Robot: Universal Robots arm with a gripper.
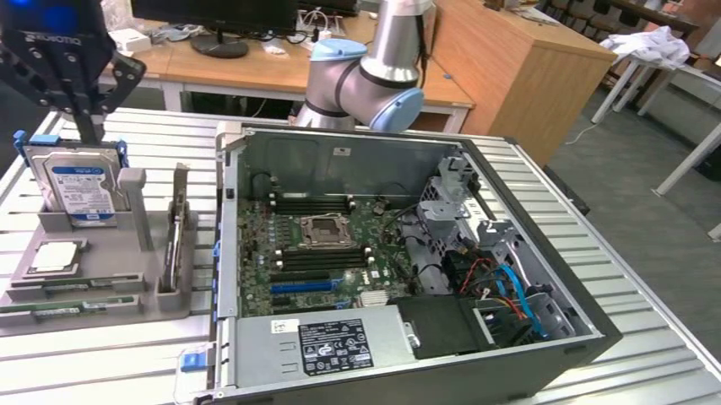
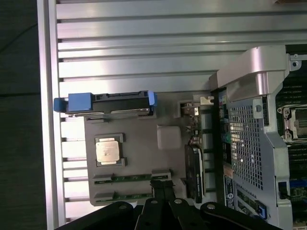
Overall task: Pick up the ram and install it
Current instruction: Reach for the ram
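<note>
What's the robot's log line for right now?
gripper shut, empty | hovering over grey tray | ram lying in tray | computer case open

Gripper (image 1: 87,131) above the tray (image 1: 113,245)!
Beneath it: hard drive (image 1: 79,190), CPU (image 1: 54,257) and ram (image 1: 73,309) in the tray; computer case (image 1: 451,375) just beside.

The table (image 1: 101,363) is ribbed bare metal, the tray (image 1: 118,253) matt grey plastic, the ram (image 2: 129,178) circuit board.

You are looking at one long, thin green circuit-board ram stick (image 1: 88,289) (image 2: 128,178) lying in a slot of the grey plastic tray (image 1: 113,253) (image 2: 139,148), with a second matching ram stick (image 1: 56,310) (image 2: 120,195) lying parallel just beside it.
</note>
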